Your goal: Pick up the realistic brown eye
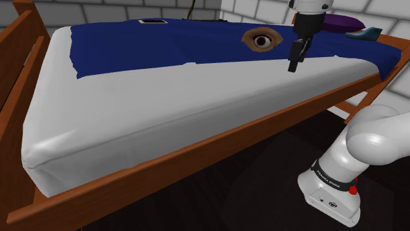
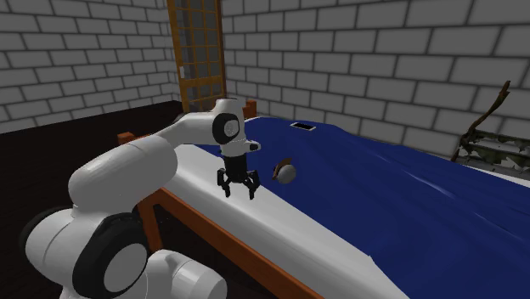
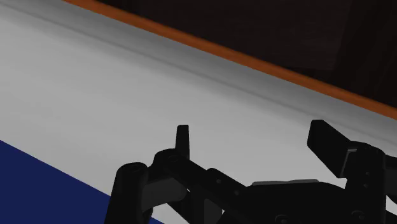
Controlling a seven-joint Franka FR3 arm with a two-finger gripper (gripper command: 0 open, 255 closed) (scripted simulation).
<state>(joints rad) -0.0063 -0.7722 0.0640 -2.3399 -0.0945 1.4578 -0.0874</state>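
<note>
Things counted, by kind
One eye, one blue blanket, one purple cushion, one wooden bed, one arm, one two-fingered gripper.

Smooth wood w/ slight sheen on the bed frame; mattress white, smooth, soft-looking; blue cover matt cloth, creased; eye glossy at centre, matt brown round it. My fingers: matt black, smooth.

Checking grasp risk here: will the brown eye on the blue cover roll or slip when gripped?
Probably apt to roll: the eye looks rounded and lies loose on the blue cover. That cover looks soft, which may damp rolling. The eye's smooth-looking surface might slip between the narrow fingers of the open gripper.
</note>
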